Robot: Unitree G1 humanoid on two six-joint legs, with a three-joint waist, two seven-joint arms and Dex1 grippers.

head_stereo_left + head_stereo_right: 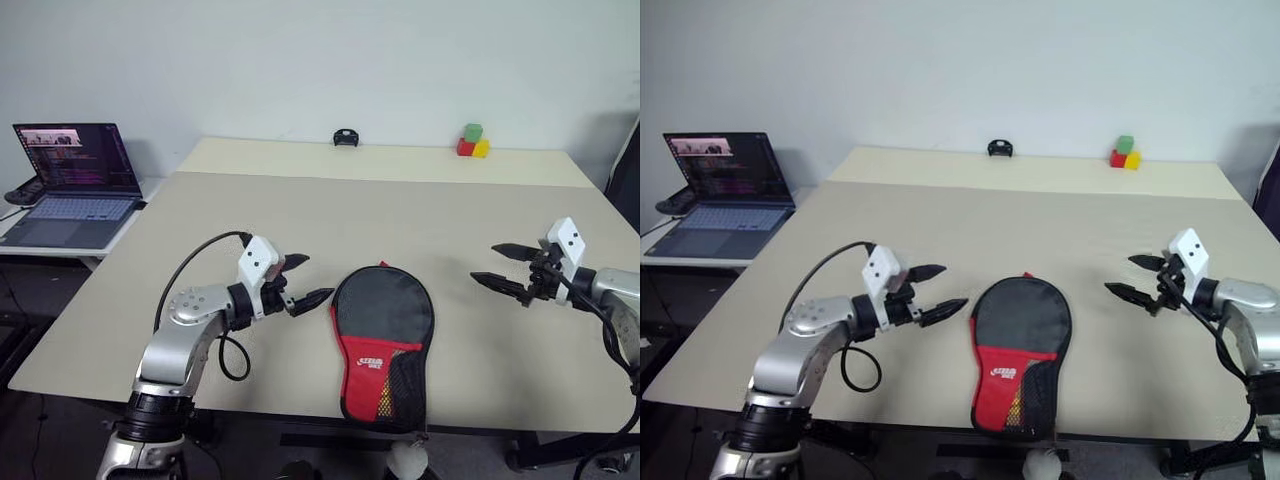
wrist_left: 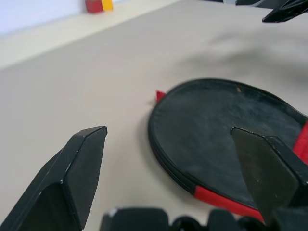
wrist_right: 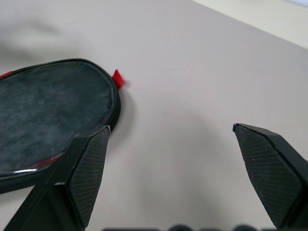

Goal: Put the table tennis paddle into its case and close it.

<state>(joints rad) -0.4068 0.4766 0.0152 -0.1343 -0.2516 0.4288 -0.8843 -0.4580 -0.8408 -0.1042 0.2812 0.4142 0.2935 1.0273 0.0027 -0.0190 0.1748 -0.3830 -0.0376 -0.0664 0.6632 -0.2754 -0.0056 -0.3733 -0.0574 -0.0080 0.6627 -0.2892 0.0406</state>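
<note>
The case (image 1: 382,335) lies flat on the beige table (image 1: 300,220) near its front edge, its round black end pointing away from me and its red panels and mesh pocket toward me. The table tennis paddle is hidden. My left gripper (image 1: 316,277) hovers open just left of the case's round end, apart from it. My right gripper (image 1: 485,263) hovers open to the case's right, farther off, pointing toward it. In the left wrist view the case's black end (image 2: 226,134) shows between the fingers. In the right wrist view a small red tab (image 3: 118,78) sticks out of the case's rim.
An open laptop (image 1: 75,185) sits on a side table at the far left. A small black object (image 1: 346,137) and stacked green, red and yellow blocks (image 1: 473,141) stand at the back. The case's lower end reaches the table's front edge (image 1: 300,408).
</note>
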